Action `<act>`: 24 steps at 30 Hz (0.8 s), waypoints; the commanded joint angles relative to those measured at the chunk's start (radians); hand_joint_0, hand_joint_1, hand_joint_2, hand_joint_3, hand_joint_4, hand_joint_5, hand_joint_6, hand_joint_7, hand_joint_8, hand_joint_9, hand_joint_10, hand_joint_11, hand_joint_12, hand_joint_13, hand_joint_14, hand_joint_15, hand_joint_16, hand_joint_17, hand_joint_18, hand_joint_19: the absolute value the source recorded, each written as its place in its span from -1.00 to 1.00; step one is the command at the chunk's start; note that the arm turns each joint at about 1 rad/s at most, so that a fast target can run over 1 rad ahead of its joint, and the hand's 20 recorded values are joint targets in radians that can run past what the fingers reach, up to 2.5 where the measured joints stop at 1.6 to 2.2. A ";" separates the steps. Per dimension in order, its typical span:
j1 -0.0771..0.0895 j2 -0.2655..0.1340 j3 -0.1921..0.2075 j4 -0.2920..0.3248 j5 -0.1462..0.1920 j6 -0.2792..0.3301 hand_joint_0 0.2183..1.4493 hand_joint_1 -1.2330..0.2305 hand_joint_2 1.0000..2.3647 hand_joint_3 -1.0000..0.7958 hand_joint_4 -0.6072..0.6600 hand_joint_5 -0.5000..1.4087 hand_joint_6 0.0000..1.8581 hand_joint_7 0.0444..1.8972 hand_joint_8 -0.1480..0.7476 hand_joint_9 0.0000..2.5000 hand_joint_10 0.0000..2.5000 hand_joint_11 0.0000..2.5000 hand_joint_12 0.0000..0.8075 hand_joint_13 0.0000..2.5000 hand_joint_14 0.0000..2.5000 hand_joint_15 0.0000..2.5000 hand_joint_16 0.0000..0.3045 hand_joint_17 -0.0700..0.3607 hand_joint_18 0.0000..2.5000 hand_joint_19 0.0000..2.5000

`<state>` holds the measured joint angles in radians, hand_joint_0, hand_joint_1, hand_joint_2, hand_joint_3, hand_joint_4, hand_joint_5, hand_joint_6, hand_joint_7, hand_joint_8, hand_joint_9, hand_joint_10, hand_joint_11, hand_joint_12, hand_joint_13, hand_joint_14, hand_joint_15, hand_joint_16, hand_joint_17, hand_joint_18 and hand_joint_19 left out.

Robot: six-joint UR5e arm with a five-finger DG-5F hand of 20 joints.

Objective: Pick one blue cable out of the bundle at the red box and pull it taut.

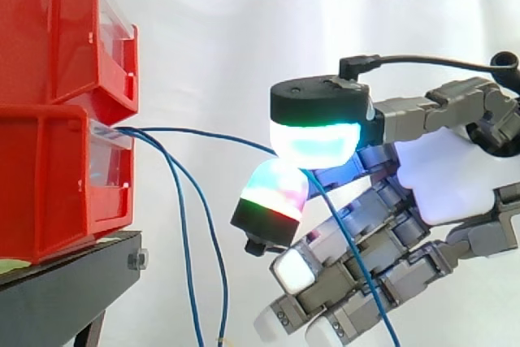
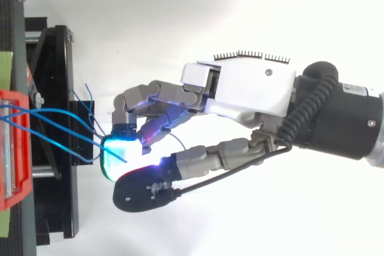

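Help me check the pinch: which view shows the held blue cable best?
Side view: the cable runs from the lower bin into the pinch between the hand's glowing pads, then drops away below. Top view shows one cable reaching the pads, but the pinch itself is hidden.

The hand (image 1: 455, 176) reaches in from the right, its wrist (image 2: 342, 118) roughly level and its fingers pointing left. The thumb stretches across the top, and its broad pad (image 1: 313, 140) glows cyan and white with a green edge. That pad presses against the tip of one bent finger (image 1: 275, 193), which glows pink, green and red. The two pinch a blue cable (image 1: 195, 130) between them. The remaining fingers curl beneath, lower and apart from the pinch, with white tips.
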<state>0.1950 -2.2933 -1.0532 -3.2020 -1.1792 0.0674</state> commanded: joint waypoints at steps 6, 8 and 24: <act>-0.003 0.000 0.013 -0.001 0.001 -0.011 -0.41 -0.36 -0.96 0.09 -0.05 -0.59 -0.23 0.21 -0.14 -0.46 -0.99 -0.51 -0.10 -0.83 -1.00 -0.96 -0.66 -0.13 -0.77 -0.83; -0.003 0.000 0.013 -0.001 0.001 -0.012 -0.42 -0.36 -0.96 0.13 -0.04 -0.59 -0.20 0.21 -0.14 -0.46 -0.99 -0.50 -0.10 -0.83 -1.00 -0.96 -0.66 -0.13 -0.77 -0.83; -0.005 0.000 0.018 -0.012 0.000 -0.012 -0.43 -0.35 -0.97 0.16 0.00 -0.61 -0.15 0.18 -0.12 -0.45 -0.99 -0.47 -0.08 -0.83 -1.00 -0.96 -0.65 -0.11 -0.77 -0.85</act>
<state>0.1902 -2.2930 -1.0361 -3.2135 -1.1785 0.0552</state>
